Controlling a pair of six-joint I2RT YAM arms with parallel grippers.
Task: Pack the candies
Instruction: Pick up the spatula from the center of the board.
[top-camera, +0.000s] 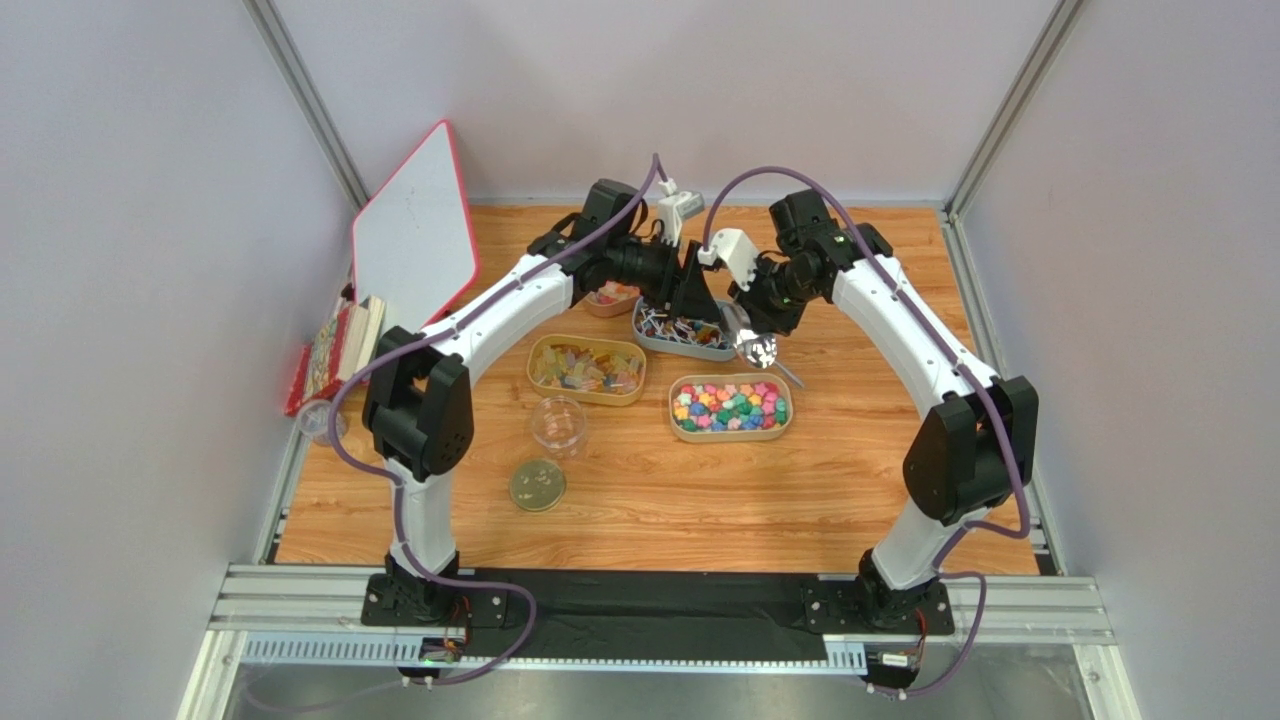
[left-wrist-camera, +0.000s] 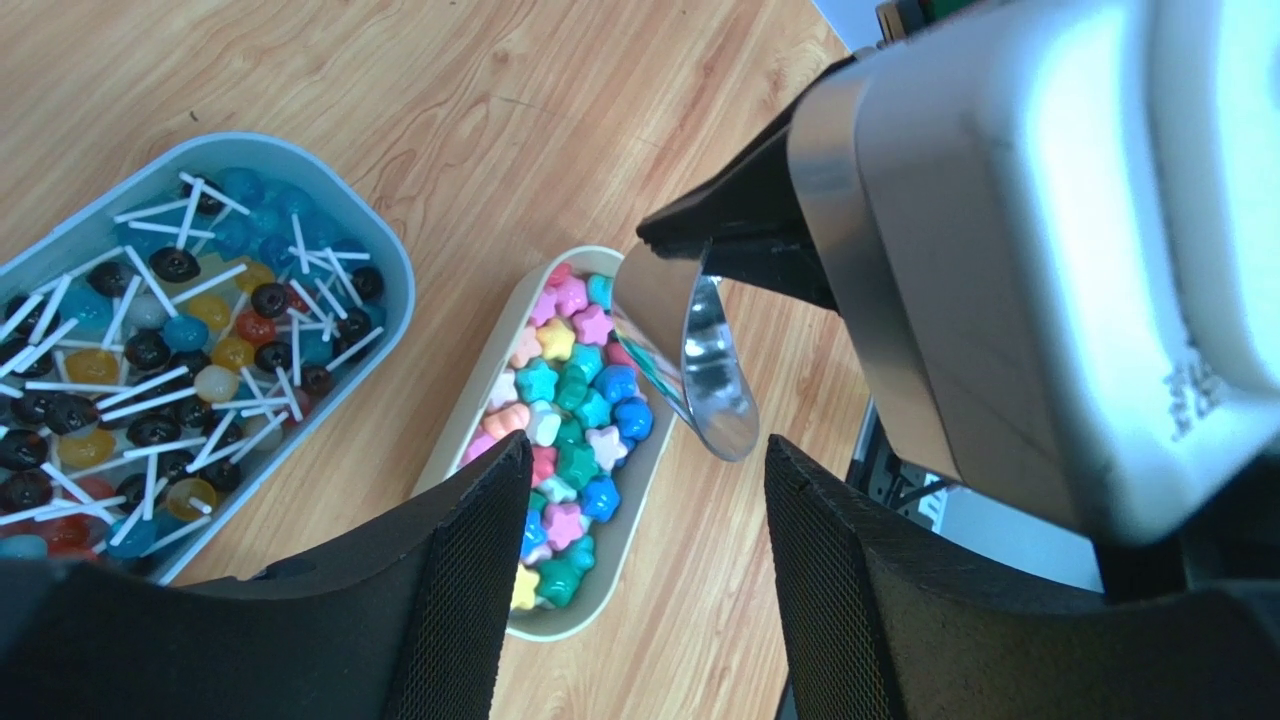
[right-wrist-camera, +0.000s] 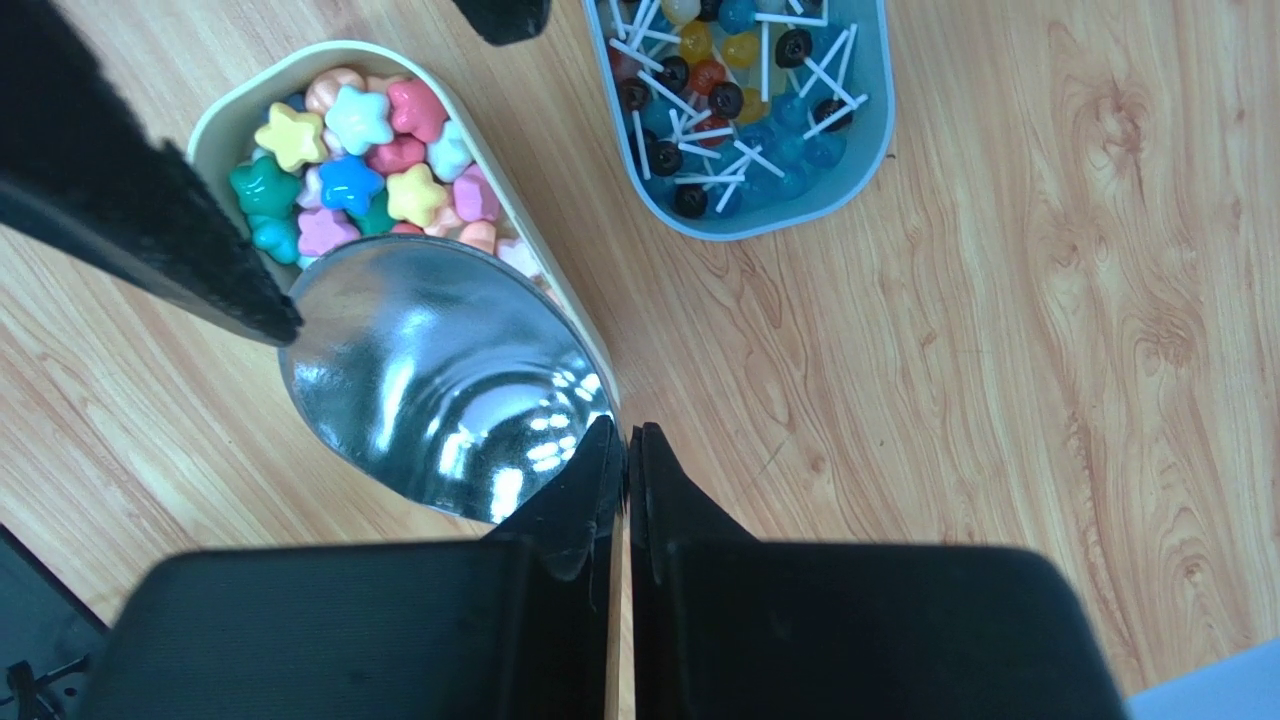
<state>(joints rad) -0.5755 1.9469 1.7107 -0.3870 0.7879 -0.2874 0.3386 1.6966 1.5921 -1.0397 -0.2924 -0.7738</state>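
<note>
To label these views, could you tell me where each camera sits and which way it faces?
Top external: above and behind the bases, looking down at the table; left arm and right arm show whole.
Left wrist: on the left arm, facing down at the star candies; its open left gripper shows.
Right wrist: facing straight down; right gripper shut on the spoon.
Shared: both wrist views show star candies, lollipop tray, spoon.

A spoon (left-wrist-camera: 709, 383) hangs just before the left tool (left-wrist-camera: 646, 458).
</note>
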